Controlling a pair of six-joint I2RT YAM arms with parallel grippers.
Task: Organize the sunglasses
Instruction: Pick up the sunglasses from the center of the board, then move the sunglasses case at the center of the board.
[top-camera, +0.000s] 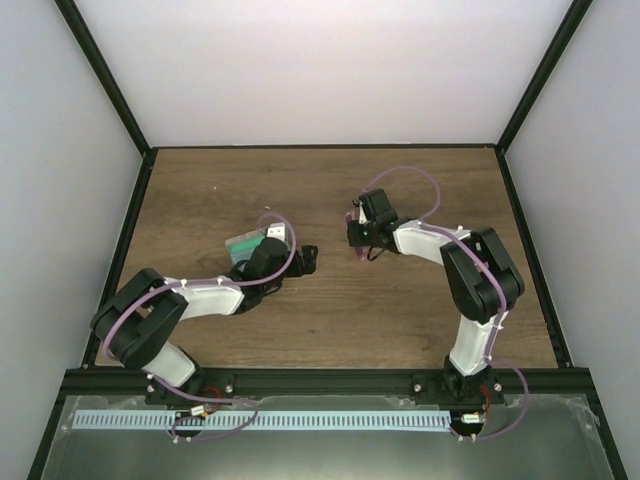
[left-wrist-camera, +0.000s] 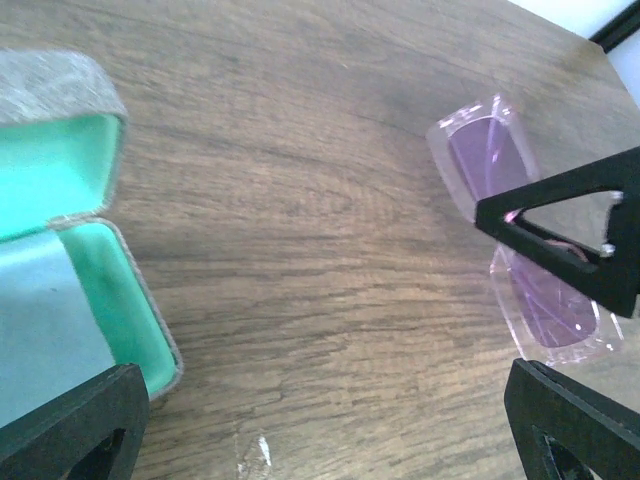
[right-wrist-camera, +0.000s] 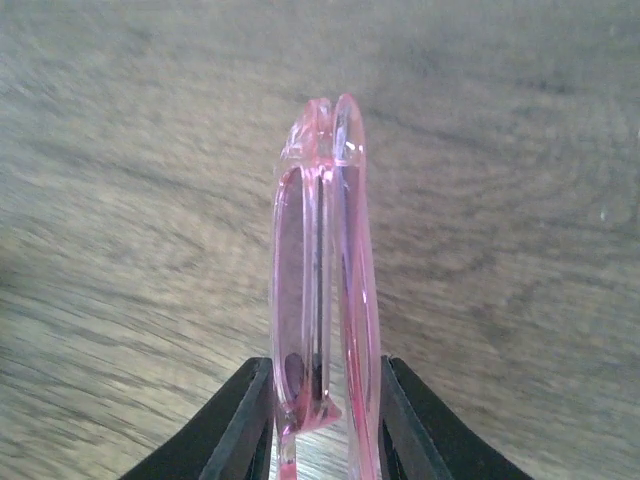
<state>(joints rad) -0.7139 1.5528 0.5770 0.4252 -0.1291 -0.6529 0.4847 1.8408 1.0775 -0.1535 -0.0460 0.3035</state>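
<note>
The sunglasses (right-wrist-camera: 322, 260) are a folded pink-tinted pair, held edge-on between my right gripper's (right-wrist-camera: 325, 425) two black fingers (right-wrist-camera: 228, 432), above the wooden table. In the top view the right gripper (top-camera: 358, 238) holds them (top-camera: 357, 252) near the table's middle. The left wrist view shows the lenses (left-wrist-camera: 500, 170) at the right, with the right gripper's finger (left-wrist-camera: 570, 235) across them. My left gripper (left-wrist-camera: 320, 445) is wide open and empty over bare wood, between the case and the sunglasses. In the top view it (top-camera: 305, 260) sits just right of the case.
A grey case (left-wrist-camera: 60, 90) lies open at the left with green lining (left-wrist-camera: 120, 300) and a light blue cloth (left-wrist-camera: 40, 320) inside. It shows in the top view (top-camera: 243, 243) under the left arm's wrist. Black frame rails edge the table.
</note>
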